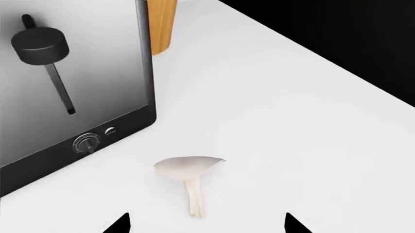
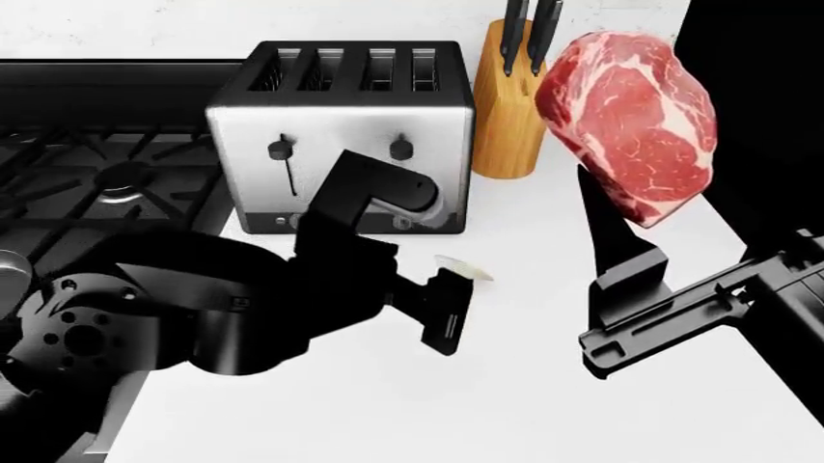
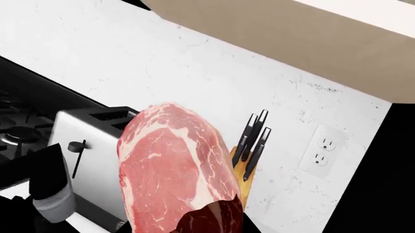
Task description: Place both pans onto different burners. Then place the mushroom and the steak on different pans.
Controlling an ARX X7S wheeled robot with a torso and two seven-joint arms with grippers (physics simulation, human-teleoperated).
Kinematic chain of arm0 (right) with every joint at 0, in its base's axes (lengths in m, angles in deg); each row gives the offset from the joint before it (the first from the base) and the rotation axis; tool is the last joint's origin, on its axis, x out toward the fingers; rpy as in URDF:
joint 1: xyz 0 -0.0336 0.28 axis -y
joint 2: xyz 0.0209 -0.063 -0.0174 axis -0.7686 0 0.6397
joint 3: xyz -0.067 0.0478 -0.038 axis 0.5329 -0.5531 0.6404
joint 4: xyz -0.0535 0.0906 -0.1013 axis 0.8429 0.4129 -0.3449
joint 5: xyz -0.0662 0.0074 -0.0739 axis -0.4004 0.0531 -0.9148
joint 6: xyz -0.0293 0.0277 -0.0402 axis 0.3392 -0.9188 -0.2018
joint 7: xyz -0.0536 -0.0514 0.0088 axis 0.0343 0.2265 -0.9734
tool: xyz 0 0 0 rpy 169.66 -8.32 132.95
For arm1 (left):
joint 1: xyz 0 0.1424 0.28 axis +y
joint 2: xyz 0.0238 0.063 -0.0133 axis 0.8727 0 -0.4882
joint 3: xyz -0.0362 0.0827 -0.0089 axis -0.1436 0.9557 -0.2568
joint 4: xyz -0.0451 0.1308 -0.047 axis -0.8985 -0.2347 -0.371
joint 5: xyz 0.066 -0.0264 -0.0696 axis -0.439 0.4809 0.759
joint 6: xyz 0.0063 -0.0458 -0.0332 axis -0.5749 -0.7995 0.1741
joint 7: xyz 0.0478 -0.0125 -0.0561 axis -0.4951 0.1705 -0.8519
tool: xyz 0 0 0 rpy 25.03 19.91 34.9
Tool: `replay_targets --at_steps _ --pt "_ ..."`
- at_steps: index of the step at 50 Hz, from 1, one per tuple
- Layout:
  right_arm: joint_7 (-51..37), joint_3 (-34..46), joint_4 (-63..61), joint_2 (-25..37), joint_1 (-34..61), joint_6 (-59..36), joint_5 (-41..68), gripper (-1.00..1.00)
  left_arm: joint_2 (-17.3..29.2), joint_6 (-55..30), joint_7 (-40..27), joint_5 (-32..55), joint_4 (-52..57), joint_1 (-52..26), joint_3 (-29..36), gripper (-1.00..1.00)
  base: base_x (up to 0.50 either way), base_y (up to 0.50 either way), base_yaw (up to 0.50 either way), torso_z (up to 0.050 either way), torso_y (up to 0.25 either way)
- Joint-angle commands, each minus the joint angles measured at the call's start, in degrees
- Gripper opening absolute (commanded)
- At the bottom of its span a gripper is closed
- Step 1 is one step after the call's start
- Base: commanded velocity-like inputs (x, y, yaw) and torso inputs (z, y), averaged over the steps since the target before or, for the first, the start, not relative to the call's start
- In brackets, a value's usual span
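Mushroom [image 1: 188, 179] lies on the white counter [image 1: 292, 145] near the toaster [image 1: 71, 87] in the left wrist view, between the parted tips of the left gripper [image 1: 204, 225]. Head view: the right gripper [image 2: 624, 246] is clamped on the raised steak [image 2: 631, 121] (knife block [image 2: 507, 106] behind). Right wrist view: the steak fills the foreground.

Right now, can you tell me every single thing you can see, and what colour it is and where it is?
steak: one, red with white fat, held up in the air over the counter
mushroom: one, pale cream, lying on the counter in front of the toaster
toaster: one, silver and black, four slots, on the counter beside the stove
knife block: one, wooden with black handles, right of the toaster
stove: one, black, at the far left
counter: one, white
wall socket: one, white
left hand: open, over the mushroom
right hand: holding the steak
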Motion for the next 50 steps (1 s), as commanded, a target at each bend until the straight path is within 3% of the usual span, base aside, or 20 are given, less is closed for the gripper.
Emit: replay_targets --at_steps 1,50 --pt "0.06 -0.88 -0.22 0.0 0.29 -0.5 -0.61 -1.0 -0.55 0.47 1.04 -2.22 -1.72 1.34 1.25 1.0 0.0 0.0 0.0 0.0 0.0" --pt "2.13 -3.65 -0.53 0.2 -3.37 -0.02 -2.25 -1.0 -5.89 4.6 12.74 -14.74 -14.54 1.79 6.53 1.0 0.0 0.0 0.0 0.0 0.0"
